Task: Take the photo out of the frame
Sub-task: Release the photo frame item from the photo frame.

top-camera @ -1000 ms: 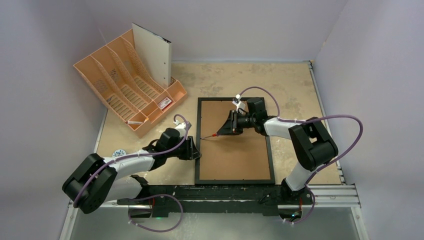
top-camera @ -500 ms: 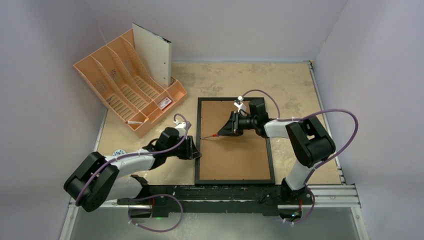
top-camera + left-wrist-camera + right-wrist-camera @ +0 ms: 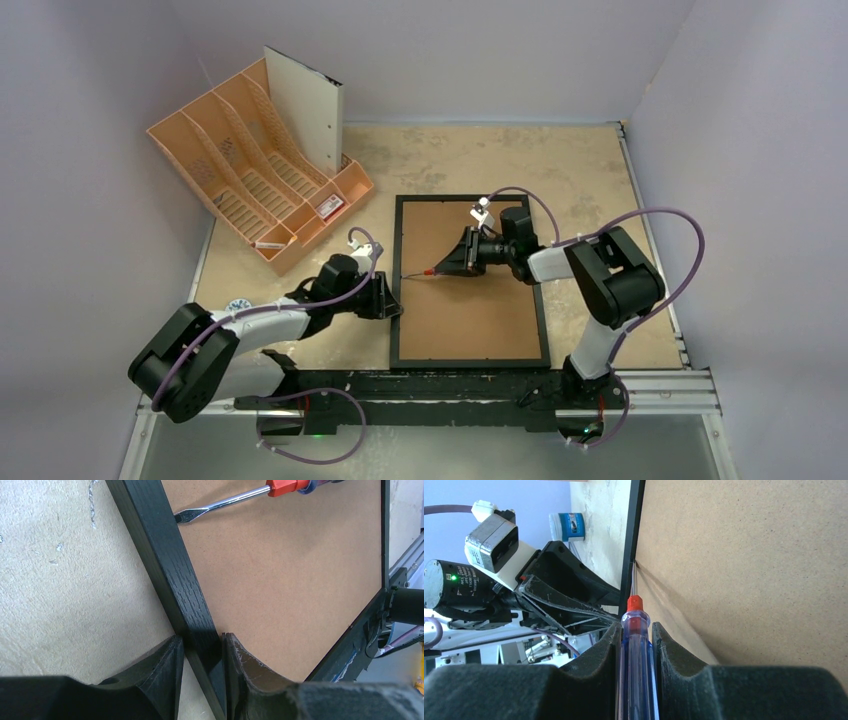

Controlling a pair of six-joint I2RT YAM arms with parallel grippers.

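Prying is the step in hand. The frame (image 3: 160, 555) lies face down on the table (image 3: 440, 160) with its brown backing board (image 3: 480, 320) uppermost. The photo is not seen anywhere and is judged to lie hidden beneath that board. The frame's left rail is pinched by the left gripper (image 3: 202, 647), with one finger outside the rail and one on the board side. A screwdriver (image 3: 636, 660) with a red and blue handle is clamped in the right gripper (image 3: 636, 635). Its flat blade is laid low across the board, with the tip at the seam where board meets rail.

For the step to be done well, the tip should be worked under the board's edge rather than dug into the fibre. The handle should be levered gently, so that the edge is lifted without the board being snapped or the photo scratched. The rail should be held down firmly so that the frame is neither slid nor tipped.
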